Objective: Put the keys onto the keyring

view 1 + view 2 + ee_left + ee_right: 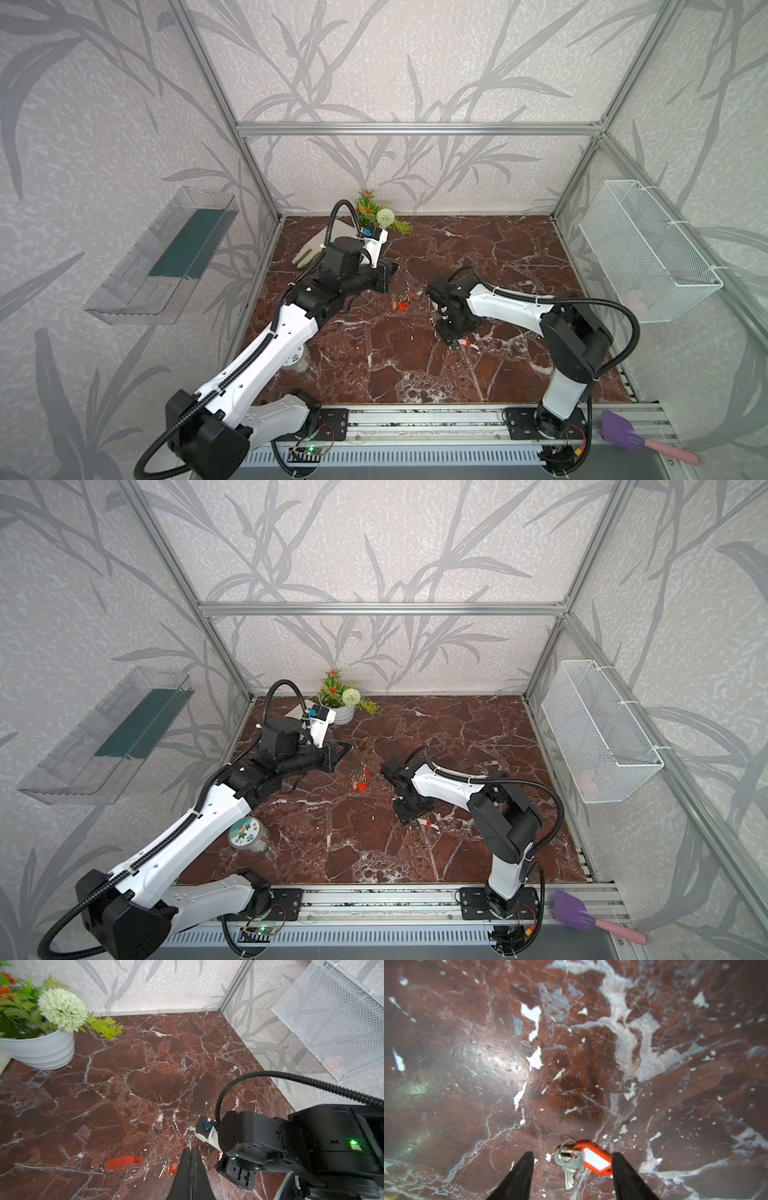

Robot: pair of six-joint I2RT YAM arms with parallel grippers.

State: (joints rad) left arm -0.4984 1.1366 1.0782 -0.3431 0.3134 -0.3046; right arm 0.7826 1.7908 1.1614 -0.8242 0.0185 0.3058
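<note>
Left wrist: keyring (128,1162) faint, partly hid behind L jaws.

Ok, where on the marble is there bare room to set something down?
Bare marble at the back right, between plant pot and wire basket, and front middle, right of the jar. Crowded: centre, around the keyring and loose key.

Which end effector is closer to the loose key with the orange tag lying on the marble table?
The right. The right end effector hovers open over the loose key, one finger on each side; the left end effector is off to the side, shut on the keyring.
</note>
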